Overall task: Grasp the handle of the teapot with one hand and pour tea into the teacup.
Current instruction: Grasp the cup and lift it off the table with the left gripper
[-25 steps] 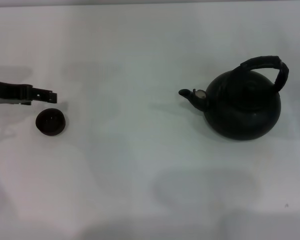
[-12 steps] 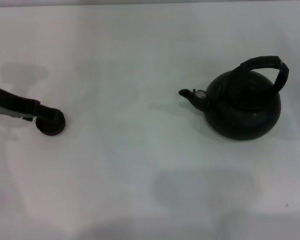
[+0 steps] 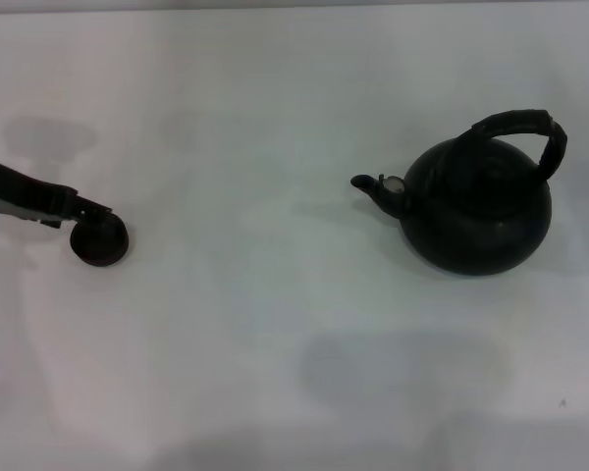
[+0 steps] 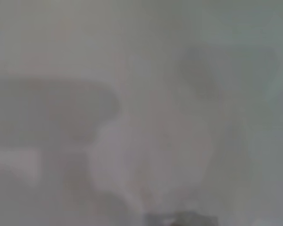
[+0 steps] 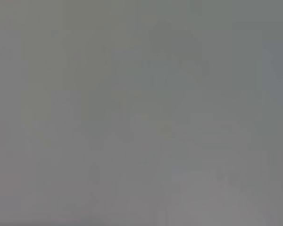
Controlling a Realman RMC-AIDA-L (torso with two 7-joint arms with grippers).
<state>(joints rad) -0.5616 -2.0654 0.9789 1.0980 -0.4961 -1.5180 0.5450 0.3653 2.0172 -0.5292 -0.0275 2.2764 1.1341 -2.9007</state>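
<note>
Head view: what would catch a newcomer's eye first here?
The large black teapot stands alone at the right of the white table, spout pointing left, its arched handle ungrasped. Far to the left, the left gripper reaches in from the edge and overlaps the tiny teacup. The right gripper is nowhere in view.

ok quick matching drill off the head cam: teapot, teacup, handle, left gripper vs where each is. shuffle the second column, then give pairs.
Column 1:
1. teapot
2. teacup
3. handle
4. left gripper

Column 2:
A. arched over the pot's top
B. reaching in from the table's left edge, at the cup's rim
C. right side of the table, spout pointing left
D. left side of the table, under the fingertip

Pairs: 1-C, 2-D, 3-A, 4-B
</note>
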